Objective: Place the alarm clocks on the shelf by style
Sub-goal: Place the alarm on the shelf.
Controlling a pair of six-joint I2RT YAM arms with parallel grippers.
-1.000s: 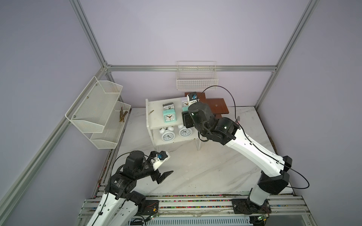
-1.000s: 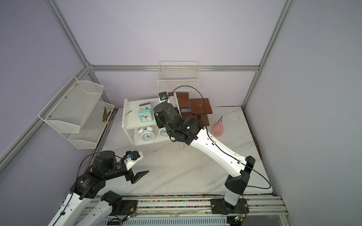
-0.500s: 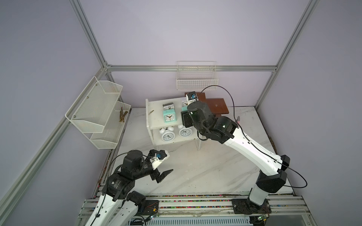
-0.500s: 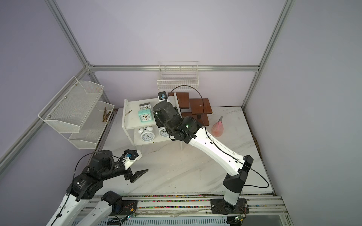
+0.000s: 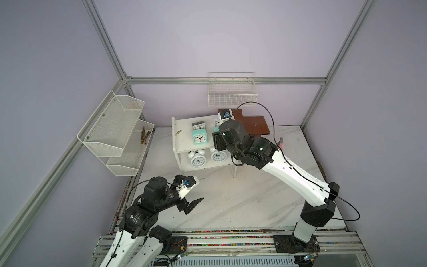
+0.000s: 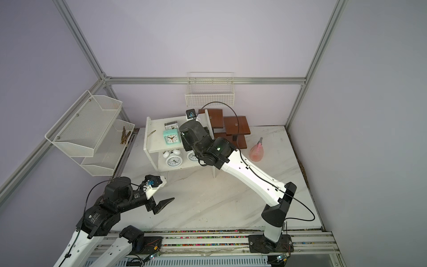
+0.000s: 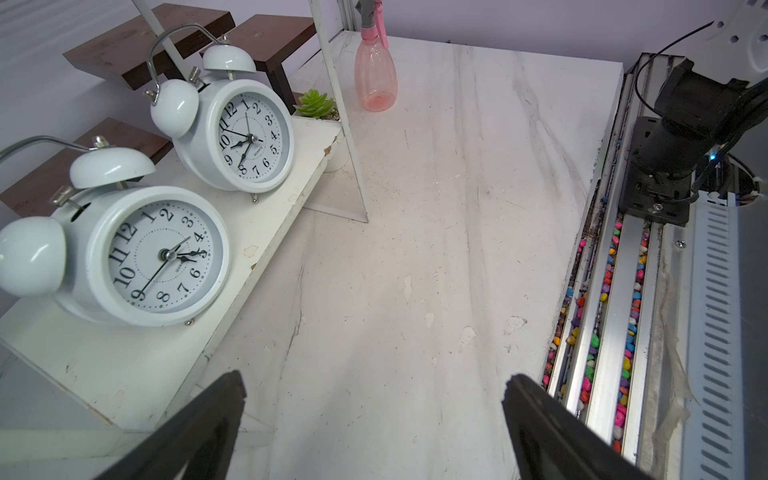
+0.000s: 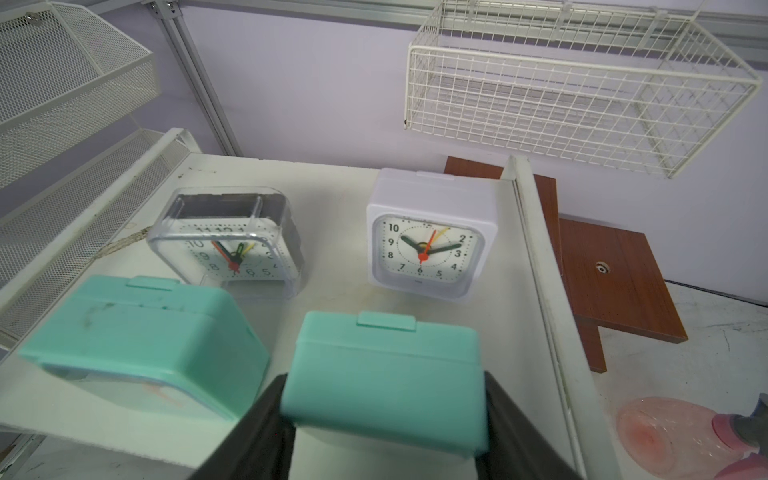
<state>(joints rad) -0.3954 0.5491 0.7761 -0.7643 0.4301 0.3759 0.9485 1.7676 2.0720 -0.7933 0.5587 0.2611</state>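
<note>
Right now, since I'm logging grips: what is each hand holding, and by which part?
The right hand holds a mint-green clock by its two opposite sides. The left hand is open and holds nothing.

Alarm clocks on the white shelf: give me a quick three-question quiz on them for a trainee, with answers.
1. True or false: the right gripper is shut on a mint-green clock.
2. Which board of the shelf holds the two twin-bell clocks? A upper, B lower, C neither.
3. Fill in: the left gripper is ____ and holds nothing.
Key: 1 true; 2 B; 3 open.
</note>
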